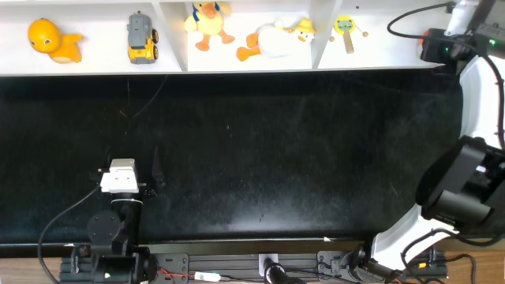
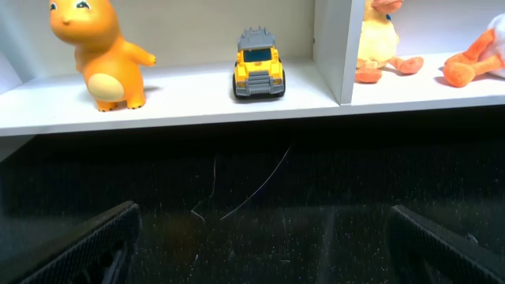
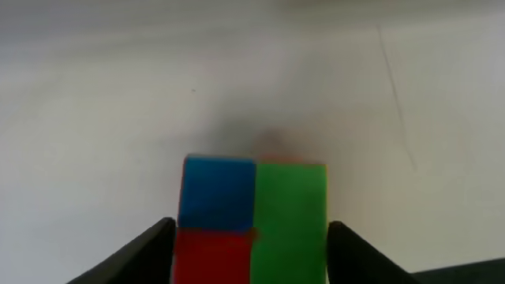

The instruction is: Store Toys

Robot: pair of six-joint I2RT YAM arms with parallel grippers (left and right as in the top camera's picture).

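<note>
White shelf [image 1: 95, 61] w/ toy truck [image 1: 141, 38], ducks [image 1: 209, 24]; block [image 3: 252, 213] in right gripper [image 3: 251, 229]

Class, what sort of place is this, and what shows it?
Likely a robot lab bench staged for toy storage: white divided shelf holding an orange figure and yellow truck, black mat, coloured cube in the right arm's jaws.

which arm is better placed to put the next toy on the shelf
Right. The right jaws hold a cube over a white surface; the left jaws stand open and empty over the black mat.
</note>
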